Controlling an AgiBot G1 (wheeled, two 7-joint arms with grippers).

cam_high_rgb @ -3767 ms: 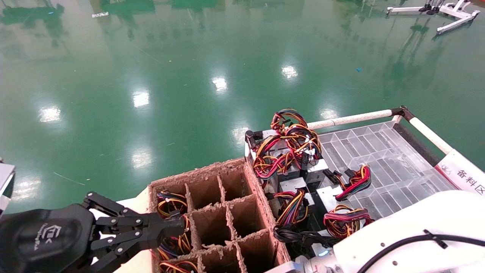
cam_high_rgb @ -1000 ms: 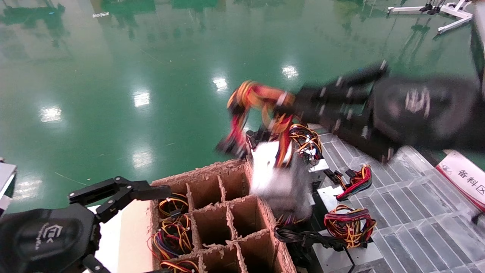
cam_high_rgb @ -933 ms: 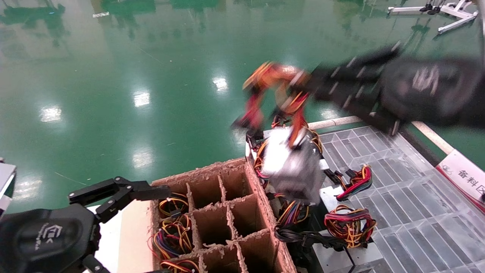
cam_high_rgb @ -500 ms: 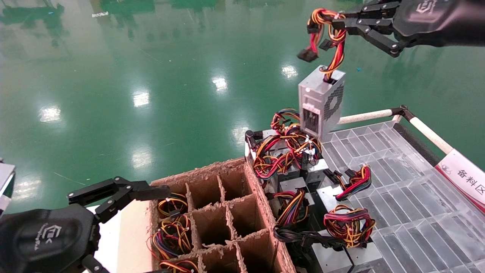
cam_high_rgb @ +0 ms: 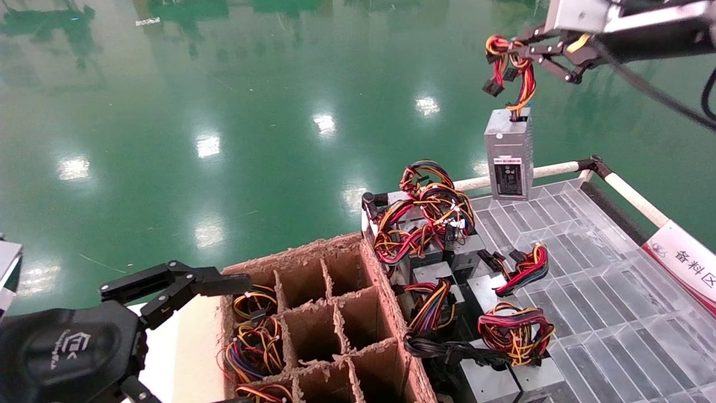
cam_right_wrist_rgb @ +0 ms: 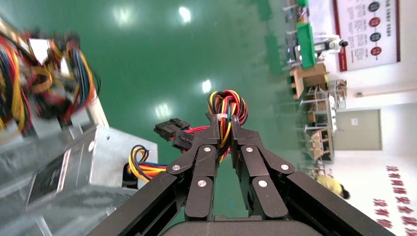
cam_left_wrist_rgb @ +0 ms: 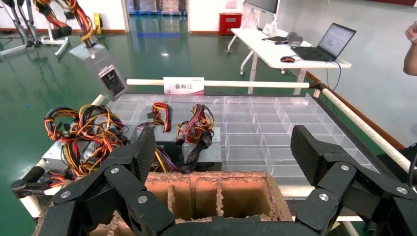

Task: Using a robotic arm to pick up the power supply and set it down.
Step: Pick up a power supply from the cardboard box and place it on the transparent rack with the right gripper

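My right gripper (cam_high_rgb: 523,53), raised high at the far right, is clamped on the wire bundle (cam_high_rgb: 517,73); the power supply (cam_high_rgb: 509,154) dangles beneath it, above the clear tray's (cam_high_rgb: 587,252) far rail. My left gripper (cam_high_rgb: 184,285), fingers spread, hovers beside the cardboard divider crate (cam_high_rgb: 335,324).

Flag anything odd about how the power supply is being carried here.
The right hand is shut on the wire bundle, not the case, so the power supply dangles in the air by its wires above the clear tray. The left hand waits open by the cardboard crate.
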